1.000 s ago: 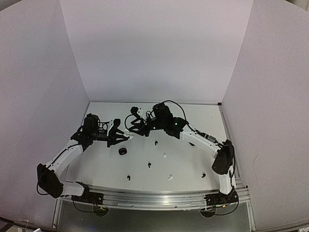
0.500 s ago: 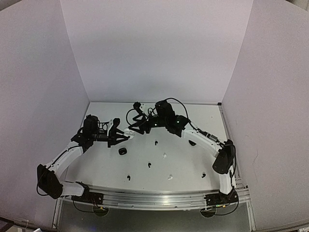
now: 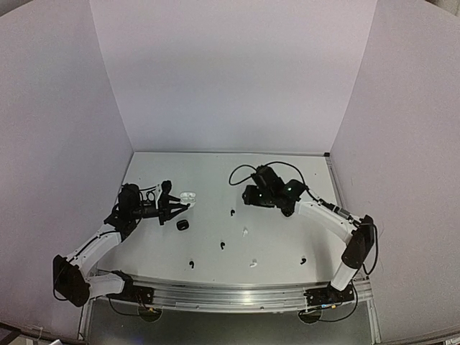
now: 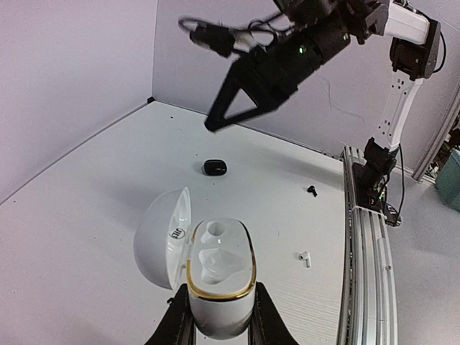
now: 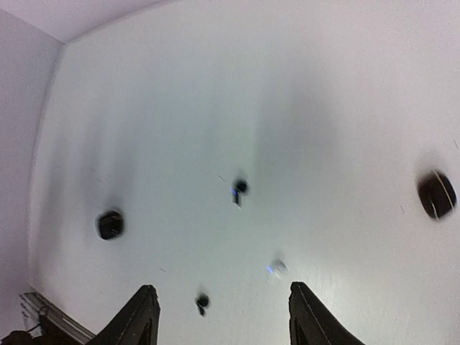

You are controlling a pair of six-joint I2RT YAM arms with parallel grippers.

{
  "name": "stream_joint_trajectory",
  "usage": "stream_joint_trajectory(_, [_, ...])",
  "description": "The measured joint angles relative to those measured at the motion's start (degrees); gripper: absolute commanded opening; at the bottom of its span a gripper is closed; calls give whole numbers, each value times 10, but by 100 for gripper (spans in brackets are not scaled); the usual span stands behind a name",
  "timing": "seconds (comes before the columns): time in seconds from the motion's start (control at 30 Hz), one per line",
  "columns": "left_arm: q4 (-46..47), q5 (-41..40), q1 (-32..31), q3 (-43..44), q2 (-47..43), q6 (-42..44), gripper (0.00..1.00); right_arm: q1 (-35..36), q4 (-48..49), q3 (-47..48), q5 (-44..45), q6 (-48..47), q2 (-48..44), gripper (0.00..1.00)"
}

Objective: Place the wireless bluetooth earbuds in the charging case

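My left gripper (image 4: pixel 219 325) is shut on the base of a white charging case (image 4: pixel 220 282), whose lid (image 4: pixel 159 241) stands open to the left. The case's white recesses face up, and no earbud shows in them. From above, the left gripper (image 3: pixel 180 205) holds this case (image 3: pixel 188 195) left of centre. My right gripper (image 5: pixel 224 316) hangs open and empty over the table, near the middle (image 3: pixel 250 197). Below it lie a black earbud (image 5: pixel 239 188), a white earbud (image 5: pixel 277 268) and another black earbud (image 5: pixel 203 302). More earbuds lie nearer the front: black (image 3: pixel 191 264), white (image 3: pixel 253 263), black (image 3: pixel 303 260).
A shut black case (image 3: pixel 182 225) lies just in front of the held case. Another dark round case (image 5: pixel 436 194) lies on the table at the right edge of the right wrist view. White walls stand on three sides, and a metal rail (image 3: pixel 237 293) runs along the near edge.
My right gripper has drawn back to the right, away from the white case, and opened wider. My left gripper, with the case, has shifted slightly.
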Motion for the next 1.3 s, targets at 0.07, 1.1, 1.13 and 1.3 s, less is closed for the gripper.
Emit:
stream_joint_trajectory(0.07, [16, -3, 0, -14, -12, -13, 0, 23, -80, -8, 31, 49, 10, 54])
stream_joint_trajectory(1.1, [77, -8, 0, -53, -39, -42, 0, 123, -170, -151, -129, 207, 147, 31])
stream_joint_trajectory(1.13, [77, -8, 0, -53, -39, -42, 0, 123, -169, -151, -129, 207, 148, 30])
stream_joint_trajectory(1.3, [77, -8, 0, -53, -39, -41, 0, 123, -165, -156, -129, 210, 152, 21])
